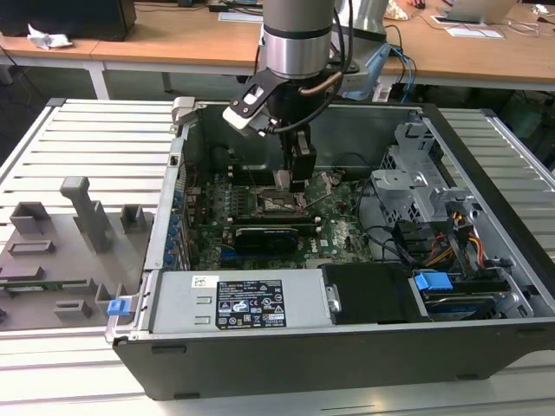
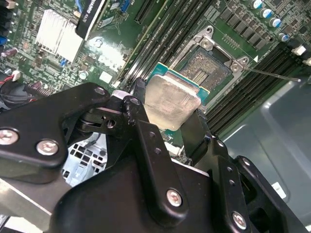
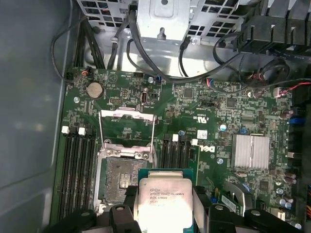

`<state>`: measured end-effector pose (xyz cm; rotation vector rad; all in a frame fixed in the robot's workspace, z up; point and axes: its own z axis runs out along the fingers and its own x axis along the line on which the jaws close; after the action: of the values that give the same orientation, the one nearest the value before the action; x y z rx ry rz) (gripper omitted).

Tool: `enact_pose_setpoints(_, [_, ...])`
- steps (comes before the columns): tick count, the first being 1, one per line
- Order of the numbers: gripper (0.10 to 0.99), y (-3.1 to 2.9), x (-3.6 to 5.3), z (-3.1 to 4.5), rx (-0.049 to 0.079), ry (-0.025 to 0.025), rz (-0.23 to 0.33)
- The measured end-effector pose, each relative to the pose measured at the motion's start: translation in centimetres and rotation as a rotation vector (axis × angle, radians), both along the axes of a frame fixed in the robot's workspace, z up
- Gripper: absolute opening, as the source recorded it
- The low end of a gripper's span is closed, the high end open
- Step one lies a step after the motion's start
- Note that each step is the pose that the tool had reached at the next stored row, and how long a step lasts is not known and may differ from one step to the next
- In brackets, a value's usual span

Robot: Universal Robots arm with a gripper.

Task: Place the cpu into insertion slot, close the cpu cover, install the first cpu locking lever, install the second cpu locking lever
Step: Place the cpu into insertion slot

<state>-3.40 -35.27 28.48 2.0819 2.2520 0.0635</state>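
my gripper (image 2: 169, 108) is clamped on the cpu (image 3: 163, 201), chip between its fingers, near the open insertion slot (image 3: 120, 180).

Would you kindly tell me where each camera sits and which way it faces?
Exterior view: off the arm, looking down into the computer case; arm and end effector show.
First wrist view: on the wrist, facing the motherboard; fingers show.
Second wrist view: on the wrist, oblique; black linkage shows.
Both wrist views share the gripped cpu.
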Motion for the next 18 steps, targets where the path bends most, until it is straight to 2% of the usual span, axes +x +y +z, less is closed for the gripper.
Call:
enact_pose_setpoints(3, [0.537, 0.85, -0.11, -0.67, 0.0, -0.0001, -0.002])
enact_pose_setpoints(6, [0.537, 1.14, -0.11, -0.99, 0.001, -0.0003, -0.005])
enact_pose_setpoints(10, [0.537, 1.6, -0.22, -1.84, 0.001, -0.0004, -0.006])
enact_pose_setpoints(15, [0.537, 2.32, -0.27, -2.29, 0.0, -0.0002, -0.007])
enact_pose_setpoints(18, [0.537, 2.56, -0.31, -2.46, 0.0, -0.0003, -0.009])
